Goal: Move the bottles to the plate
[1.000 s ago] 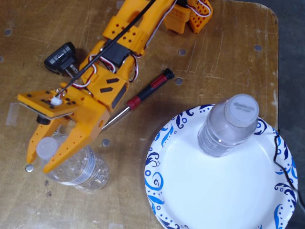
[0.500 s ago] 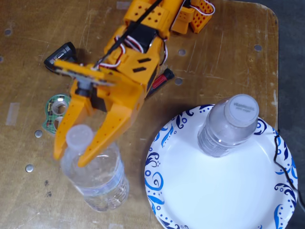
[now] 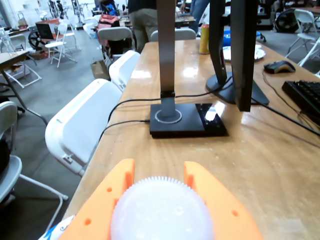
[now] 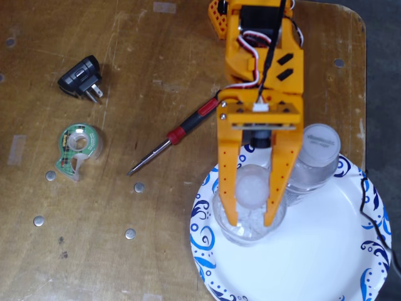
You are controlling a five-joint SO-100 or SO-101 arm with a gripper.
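Observation:
In the fixed view my orange gripper (image 4: pixel 252 221) is shut on the neck of a clear crinkled bottle (image 4: pixel 250 231) with a whitish cap (image 4: pixel 252 188). That bottle stands upright over the left part of the white plate (image 4: pixel 202 241) with blue swirls. I cannot tell whether its base touches the plate. A second clear bottle (image 4: pixel 318 145) stands upright on the plate's far edge, just right of my gripper. In the wrist view the held cap (image 3: pixel 162 212) fills the gap between my two orange fingers (image 3: pixel 106 202).
A red-and-black screwdriver (image 4: pixel 178 133) lies left of the plate. A green tape dispenser (image 4: pixel 76 147) and a black plug adapter (image 4: pixel 81 76) sit further left. A black cable (image 4: pixel 371 210) crosses the plate's right rim near the table edge.
My arm has swung from the table's left side to the right, carrying the crinkled bottle over the plate. The tape dispenser is now uncovered.

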